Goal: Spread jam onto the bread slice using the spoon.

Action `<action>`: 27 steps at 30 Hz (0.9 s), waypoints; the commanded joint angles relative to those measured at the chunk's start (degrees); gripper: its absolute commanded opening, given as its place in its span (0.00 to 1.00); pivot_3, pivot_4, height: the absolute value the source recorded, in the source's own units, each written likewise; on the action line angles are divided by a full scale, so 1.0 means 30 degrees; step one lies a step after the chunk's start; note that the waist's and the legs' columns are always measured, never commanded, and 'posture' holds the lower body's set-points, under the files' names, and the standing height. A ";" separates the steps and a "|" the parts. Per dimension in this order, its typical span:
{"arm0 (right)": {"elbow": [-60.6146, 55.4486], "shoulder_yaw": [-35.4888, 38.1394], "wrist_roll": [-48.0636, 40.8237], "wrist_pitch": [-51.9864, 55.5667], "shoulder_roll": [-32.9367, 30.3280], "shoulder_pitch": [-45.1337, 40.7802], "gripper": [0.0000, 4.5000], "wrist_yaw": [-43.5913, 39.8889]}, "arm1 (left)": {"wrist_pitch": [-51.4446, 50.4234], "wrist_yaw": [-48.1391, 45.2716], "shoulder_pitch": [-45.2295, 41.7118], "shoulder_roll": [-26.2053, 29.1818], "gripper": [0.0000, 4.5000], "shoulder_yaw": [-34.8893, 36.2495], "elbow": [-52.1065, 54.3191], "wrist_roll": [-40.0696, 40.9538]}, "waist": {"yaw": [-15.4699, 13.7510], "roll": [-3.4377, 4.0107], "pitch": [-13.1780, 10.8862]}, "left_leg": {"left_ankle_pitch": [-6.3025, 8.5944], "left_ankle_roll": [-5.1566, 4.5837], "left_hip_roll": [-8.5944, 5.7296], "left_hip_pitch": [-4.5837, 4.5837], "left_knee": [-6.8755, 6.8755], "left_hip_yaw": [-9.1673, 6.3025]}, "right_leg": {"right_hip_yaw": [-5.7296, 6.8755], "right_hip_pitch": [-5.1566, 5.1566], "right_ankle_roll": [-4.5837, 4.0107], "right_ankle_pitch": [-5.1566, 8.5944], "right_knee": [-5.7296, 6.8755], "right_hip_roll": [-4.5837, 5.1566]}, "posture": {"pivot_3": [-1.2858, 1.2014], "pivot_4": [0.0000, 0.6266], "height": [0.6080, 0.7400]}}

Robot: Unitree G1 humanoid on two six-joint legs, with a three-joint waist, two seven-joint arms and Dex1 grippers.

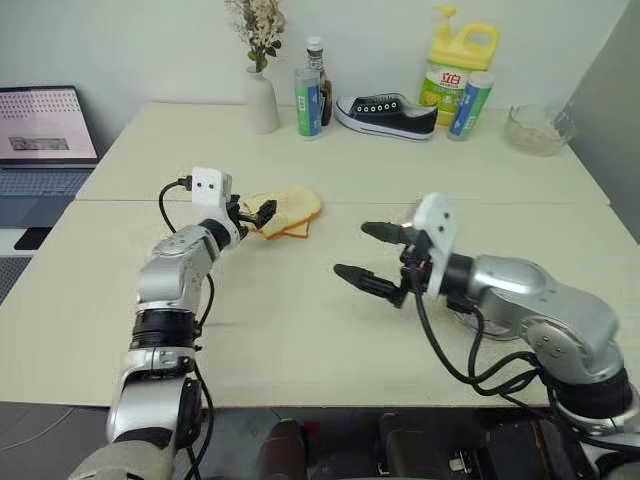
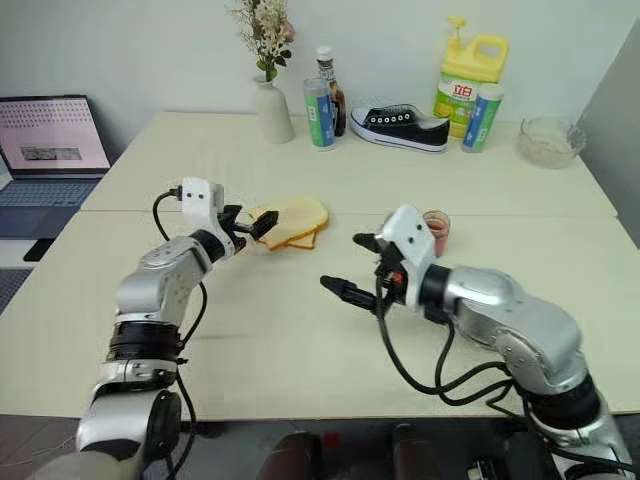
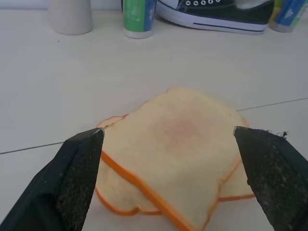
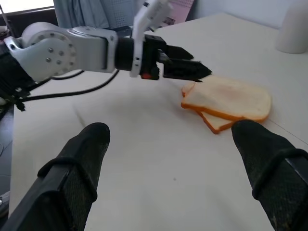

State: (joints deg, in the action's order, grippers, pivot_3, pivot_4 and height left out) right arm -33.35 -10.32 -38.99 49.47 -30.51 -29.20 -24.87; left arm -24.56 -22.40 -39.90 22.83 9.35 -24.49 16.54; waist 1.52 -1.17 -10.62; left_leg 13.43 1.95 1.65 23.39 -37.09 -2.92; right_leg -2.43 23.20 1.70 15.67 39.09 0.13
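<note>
Two bread slices lie stacked at the table's middle. The bread slice (image 3: 183, 139), pale yellow with a tan crust, is on top, and a smaller slice (image 3: 115, 199) sticks out under it. My left gripper (image 1: 255, 213) is open just left of the stack, with its fingers (image 3: 79, 168) spread either side of the near edge and not touching it. My right gripper (image 1: 350, 250) hangs open above bare table, right of the bread. Behind that wrist stands the small jam jar (image 2: 437, 228). The spoon is hidden.
Along the far edge stand a white vase (image 1: 262, 100), a green can and dark bottle (image 1: 316, 50), a black sneaker (image 1: 388, 115), a yellow detergent jug (image 1: 455, 70) and a glass bowl (image 1: 538, 128). A laptop (image 1: 45, 130) sits off the table's left.
</note>
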 commanded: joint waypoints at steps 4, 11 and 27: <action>0.1116 -0.0340 0.1808 -0.1155 0.1004 -0.0827 0.99 -0.0197 | 0.2794 0.0639 -0.2120 -0.0667 1.00 0.0360 -0.4621 -0.0740 | -0.0003 -0.0001 0.0000 | 0.0000 0.0001 -0.0002 0.0005 0.0011 -0.0006 | 0.0016 0.0008 -0.0011 -0.0007 0.0000 0.0005 | 0.52 0.24 1.00; 0.1341 -0.0007 0.2318 -0.1166 0.1366 -0.0705 0.99 -0.0434 | 0.4426 -0.0214 -0.3917 -0.1294 1.00 -0.0055 -0.8297 -0.1146 | 0.0008 -0.0002 0.0000 | 0.0000 0.0001 -0.0012 0.0014 0.0011 -0.0010 | 0.0026 0.0008 -0.0010 -0.0007 -0.0003 0.0010 | 0.52 0.24 1.00; 0.0717 0.0911 0.2199 -0.0363 0.1641 -0.0404 0.99 -0.0032 | 0.4264 0.1046 -0.5079 -0.0859 1.00 0.0553 -0.9142 -0.1533 | 0.0034 -0.0002 0.0001 | -0.0001 0.0001 -0.0012 0.0011 0.0010 -0.0026 | 0.0033 0.0007 -0.0010 -0.0008 0.0010 0.0008 | 0.52 0.24 1.00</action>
State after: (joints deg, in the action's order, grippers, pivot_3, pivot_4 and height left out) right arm -28.87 -9.53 -32.25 48.60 -25.62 -30.29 -24.94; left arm -12.12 -20.44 -53.94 18.89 9.73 -54.61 12.20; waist 1.62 -1.17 -10.62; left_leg 13.43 1.95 1.61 23.42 -37.06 -2.99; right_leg -2.33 23.22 1.66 15.64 39.12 0.15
